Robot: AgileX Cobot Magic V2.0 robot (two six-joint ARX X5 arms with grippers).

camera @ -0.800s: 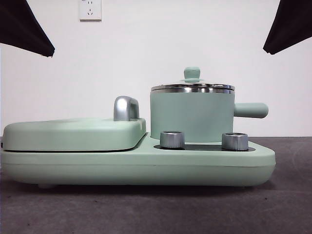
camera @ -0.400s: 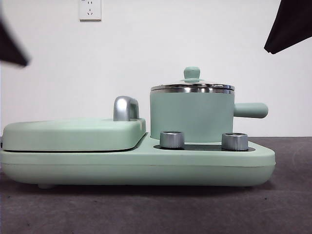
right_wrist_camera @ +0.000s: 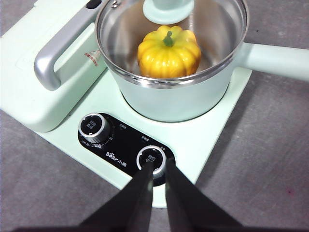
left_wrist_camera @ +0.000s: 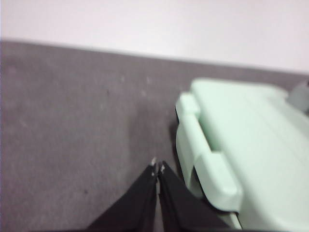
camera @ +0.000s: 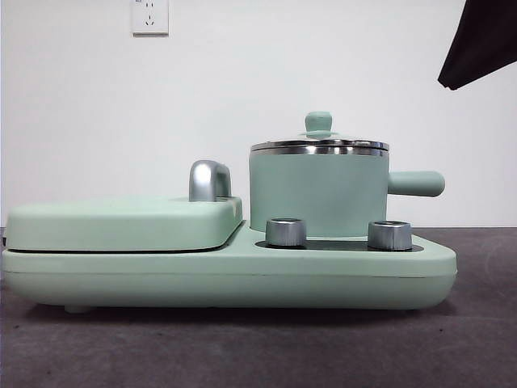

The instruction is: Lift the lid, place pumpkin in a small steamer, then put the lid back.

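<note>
the right gripper [right_wrist_camera: 158,170] hung above the cooker base [right_wrist_camera: 203,140], over the near silver knob [right_wrist_camera: 151,160], its two black jaws nearly together with only a thin gap and nothing between them. the left gripper [left_wrist_camera: 157,169] was off to the far side, over bare table beside the end of the griddle cover [left_wrist_camera: 251,140], its jaws pressed tip to tip and empty; that view was blurred, so little more could be read from it.

below the right arm the small steamer [camera: 318,194] stood on the base with its side handle pointing away from the griddle. the pumpkin [right_wrist_camera: 169,50] sat upright inside it, stem up, seen through the lid [camera: 319,145], which rested level on the steel rim with its mint knob on top. judged from this, all three steps looked finished: pumpkin in, lid back on, both arms clear. nothing seemed left but for the arms to rest.

the table [camera: 242,347] was covered in dark grey, felt-like matting. behind it rose a plain white wall with a socket [camera: 149,16] high up.
</note>
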